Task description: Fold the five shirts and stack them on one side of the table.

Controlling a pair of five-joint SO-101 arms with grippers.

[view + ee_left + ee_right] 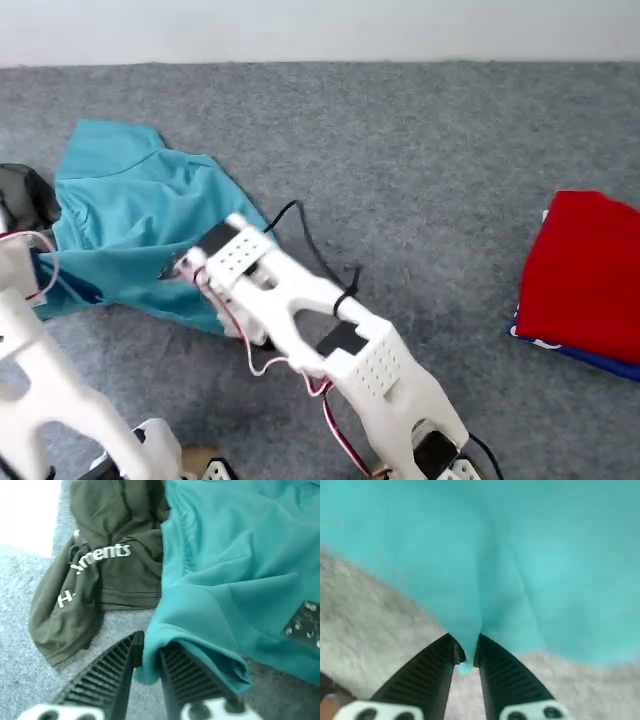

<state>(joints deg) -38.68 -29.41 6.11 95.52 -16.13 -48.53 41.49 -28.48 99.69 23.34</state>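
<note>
Teal fabric shirt point(135, 215) is lying crumpled on the left of the grey felt-covered table point(420, 150), and both grippers are pinching it: left gripper point(146, 655) on a folded hem, right gripper point(468, 655) on another edge. A bunched dark olive printed shirt point(100, 575) touches it, and over on the far right a folded red shirt point(585, 270) sits on a blue shirt point(600, 360).

- High camera: above my arms point(330, 330), looking down across the table point(420, 140).
- My wrist cameras: very close, aimed at the teal shirt point(130, 220), which all three views share.
</note>
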